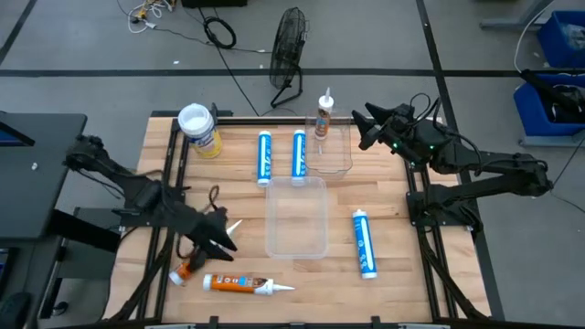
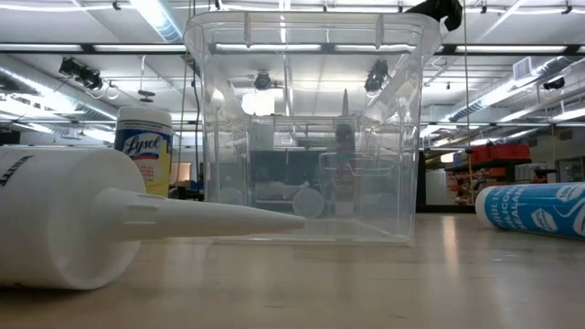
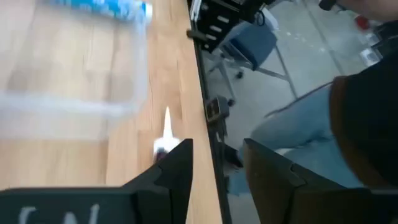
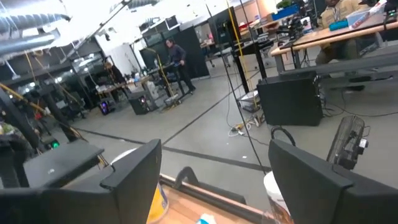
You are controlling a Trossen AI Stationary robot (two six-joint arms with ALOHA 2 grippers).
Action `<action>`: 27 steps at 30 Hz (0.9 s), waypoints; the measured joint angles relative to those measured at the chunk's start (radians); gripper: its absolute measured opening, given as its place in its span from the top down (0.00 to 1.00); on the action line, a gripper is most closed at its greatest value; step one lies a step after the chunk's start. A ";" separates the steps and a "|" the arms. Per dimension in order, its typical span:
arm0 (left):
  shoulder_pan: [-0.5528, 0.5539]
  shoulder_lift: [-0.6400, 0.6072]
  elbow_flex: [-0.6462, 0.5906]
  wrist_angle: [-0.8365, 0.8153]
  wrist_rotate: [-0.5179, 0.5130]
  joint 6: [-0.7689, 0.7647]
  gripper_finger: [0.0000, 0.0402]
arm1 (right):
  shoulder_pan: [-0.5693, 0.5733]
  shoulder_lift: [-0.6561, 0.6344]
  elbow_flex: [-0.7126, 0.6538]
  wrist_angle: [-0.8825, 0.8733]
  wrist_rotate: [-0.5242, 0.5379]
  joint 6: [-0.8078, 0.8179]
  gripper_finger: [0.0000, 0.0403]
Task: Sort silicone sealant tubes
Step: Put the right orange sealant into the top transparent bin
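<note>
L arm reaches in from the bench's left edge, elbow bent, forearm angled toward the near-left part. L gripper sits well above the bench, fingers parted w/ a clear gap between them, nothing between them. R arm folds back on itself along the right edge, wrist raised at the far-right corner. R gripper points off past the far edge, tilted up, fingers spread wide, nothing between them.

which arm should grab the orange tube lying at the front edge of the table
Left. The left gripper hovers open high above the orange tube on its own side; the right gripper is at the far back corner.
</note>
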 joint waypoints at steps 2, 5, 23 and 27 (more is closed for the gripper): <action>-0.025 0.064 0.047 -0.001 -0.042 0.001 0.66 | 0.000 0.000 0.000 -0.014 -0.008 0.000 0.26; -0.046 0.144 0.103 0.013 -0.067 -0.019 0.67 | 0.000 -0.002 0.000 -0.028 -0.013 0.001 0.26; -0.123 0.434 0.183 -0.005 -0.089 -0.197 0.44 | 0.019 -0.075 0.000 -0.083 -0.064 0.008 0.26; -0.149 0.467 0.183 -0.050 -0.130 -0.132 0.34 | 0.027 -0.090 0.000 -0.124 -0.063 0.008 0.26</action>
